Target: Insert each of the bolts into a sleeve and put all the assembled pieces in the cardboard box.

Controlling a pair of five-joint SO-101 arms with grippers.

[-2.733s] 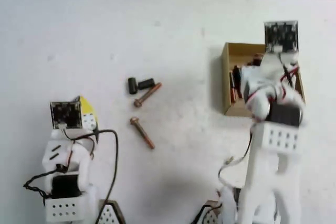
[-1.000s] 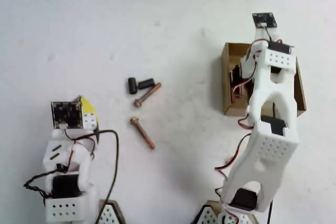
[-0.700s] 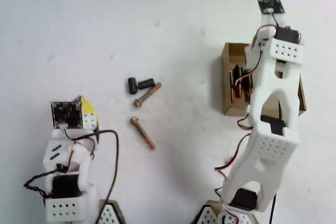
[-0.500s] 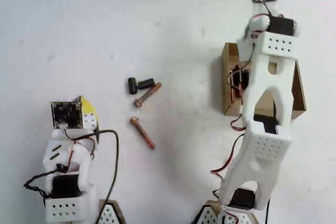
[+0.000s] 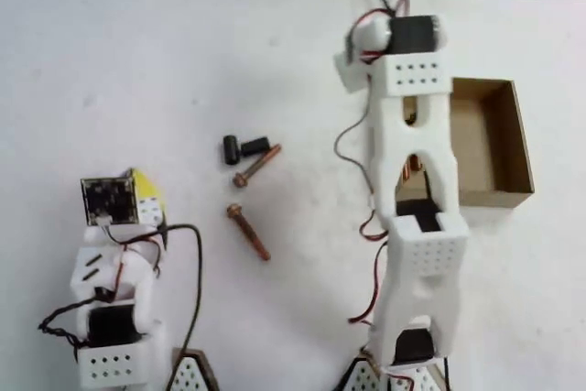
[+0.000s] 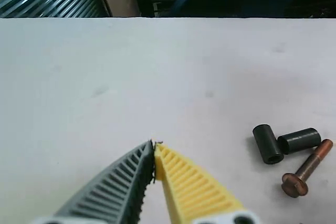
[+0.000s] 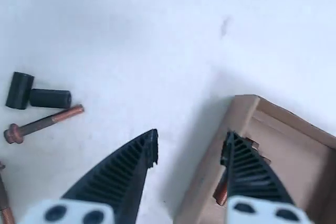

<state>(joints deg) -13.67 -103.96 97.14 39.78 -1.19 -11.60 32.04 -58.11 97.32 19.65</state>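
The right claw [image 7: 190,139] hangs wide and empty over the table [image 5: 137,61], at the cardboard box [image 5: 517,135] wall; the box sits by the table's right edge. The left claw [image 6: 154,148] is pinched closed and empty, toward the front-left corner. Likely step: fetch a loose pair. Best to straddle a bolt mid-shank, jaws across it, without nudging the sleeves at its tip. Mid-table count: two bolts, upper bolt [image 5: 257,164] and lower bolt [image 5: 248,231]; two sleeves, first sleeve [image 5: 231,149] and second sleeve [image 5: 255,146]. In the box, at least one copper piece [image 7: 219,195]; the total is hidden.
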